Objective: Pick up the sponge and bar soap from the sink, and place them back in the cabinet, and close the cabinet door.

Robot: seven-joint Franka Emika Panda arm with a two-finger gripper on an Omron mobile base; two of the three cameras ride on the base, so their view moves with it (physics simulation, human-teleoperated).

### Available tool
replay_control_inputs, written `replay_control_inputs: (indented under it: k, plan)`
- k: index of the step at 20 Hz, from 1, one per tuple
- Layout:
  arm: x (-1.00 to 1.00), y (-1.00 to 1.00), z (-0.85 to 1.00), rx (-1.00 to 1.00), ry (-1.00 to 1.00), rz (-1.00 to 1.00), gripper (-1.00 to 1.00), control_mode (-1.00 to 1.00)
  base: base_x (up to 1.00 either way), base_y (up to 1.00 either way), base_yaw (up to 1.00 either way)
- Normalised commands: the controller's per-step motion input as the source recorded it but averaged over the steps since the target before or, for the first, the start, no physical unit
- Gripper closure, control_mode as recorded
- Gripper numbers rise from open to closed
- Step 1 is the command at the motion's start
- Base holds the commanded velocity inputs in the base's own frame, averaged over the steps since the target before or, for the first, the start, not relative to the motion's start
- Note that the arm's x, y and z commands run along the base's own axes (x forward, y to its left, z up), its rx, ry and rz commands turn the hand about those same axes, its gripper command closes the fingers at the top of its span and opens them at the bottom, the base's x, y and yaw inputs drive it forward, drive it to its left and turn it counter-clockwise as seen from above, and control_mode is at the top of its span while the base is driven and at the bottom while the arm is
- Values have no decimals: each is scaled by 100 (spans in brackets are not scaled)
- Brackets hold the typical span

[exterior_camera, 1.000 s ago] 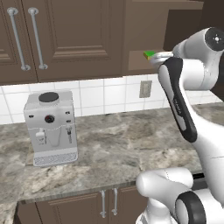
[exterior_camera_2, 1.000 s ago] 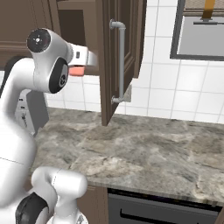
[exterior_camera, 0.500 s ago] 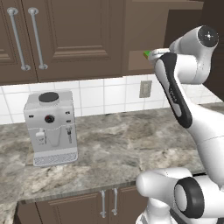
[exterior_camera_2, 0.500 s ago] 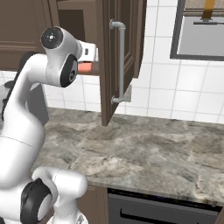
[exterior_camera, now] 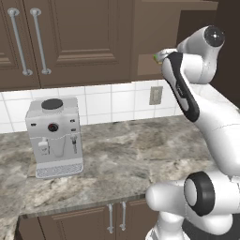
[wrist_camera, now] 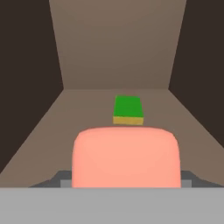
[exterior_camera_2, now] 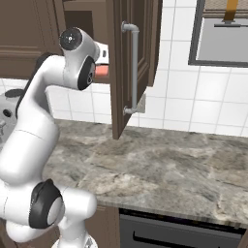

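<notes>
Left base view, from the left: double-door cabinet with two silver handles, coffee machine standing on the grey marbled desk below it, wall outlet on the white tile. To the right, the white arm reaches up into the open cabinet; a sliver of green, the sponge, shows at the shelf edge just beside the hand.

Right base view, from the left: arm raised, wrist at cabinet height. A salmon-pink end of the bar soap sticks out past the wrist toward the door side. The cabinet door stands swung out toward the camera, its long silver bar handle upright. Window further right on the tiled wall.

Hand view: looking straight into the cabinet, dark side walls left and right, brown shelf running back to a lighter rear wall. The soap fills the lower centre, its long axis lying crosswise to the view, broad rounded face toward the camera; it sits at the jaws, whose tips are hidden behind it, so the jaws read as closed on the soap. The sponge lies flat on the shelf, deeper in, well apart from the soap and a touch right of centre, green top up, yellow layer facing the camera, long axis pointing toward the back wall.
</notes>
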Motion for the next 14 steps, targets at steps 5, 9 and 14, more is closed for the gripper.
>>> replay_control_inputs:
  k: [5,9,14]
  plan:
    - [40,0,-12,0,0,0,100,-100,0,0,0]
    - [37,0,-15,0,0,0,100,-100,0,0,0]
    - [36,0,-18,0,0,0,100,-100,0,0,0]
